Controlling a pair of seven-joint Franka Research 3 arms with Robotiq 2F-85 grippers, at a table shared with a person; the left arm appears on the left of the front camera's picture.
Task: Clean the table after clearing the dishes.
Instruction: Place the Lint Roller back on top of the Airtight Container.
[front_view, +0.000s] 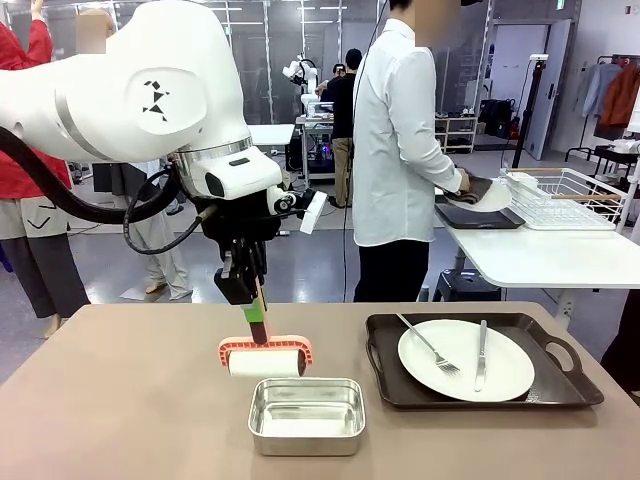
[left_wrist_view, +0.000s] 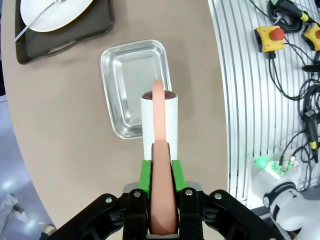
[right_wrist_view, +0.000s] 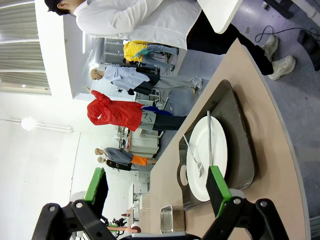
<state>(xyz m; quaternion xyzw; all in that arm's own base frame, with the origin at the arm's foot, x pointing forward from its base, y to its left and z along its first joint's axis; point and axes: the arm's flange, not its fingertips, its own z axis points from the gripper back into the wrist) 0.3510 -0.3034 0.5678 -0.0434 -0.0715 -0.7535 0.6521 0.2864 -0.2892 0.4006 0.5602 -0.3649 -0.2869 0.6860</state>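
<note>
My left gripper (front_view: 245, 290) (left_wrist_view: 162, 172) is shut on the salmon handle of a lint roller (front_view: 265, 358) (left_wrist_view: 150, 120). Its white roll hangs well above the brownish table (front_view: 120, 400), right behind a steel tin (front_view: 307, 413) (left_wrist_view: 127, 75). At the table's right lies a dark handled tray (front_view: 385, 330) (right_wrist_view: 245, 150) with a white plate (front_view: 510, 365) (right_wrist_view: 215, 145), a fork (front_view: 430, 345) and a knife (front_view: 481, 355). In the right wrist view my right gripper (right_wrist_view: 156, 182) stands open in the air, nothing between its green pads, looking across that tray.
A person in a white shirt (front_view: 400, 150) stands at the far side, turned away, holding a white plate over a second dark tray (front_view: 480, 213) on a white table with a wire rack (front_view: 570, 195). Cables and emergency-stop buttons (left_wrist_view: 270, 37) lie beyond the table's near edge.
</note>
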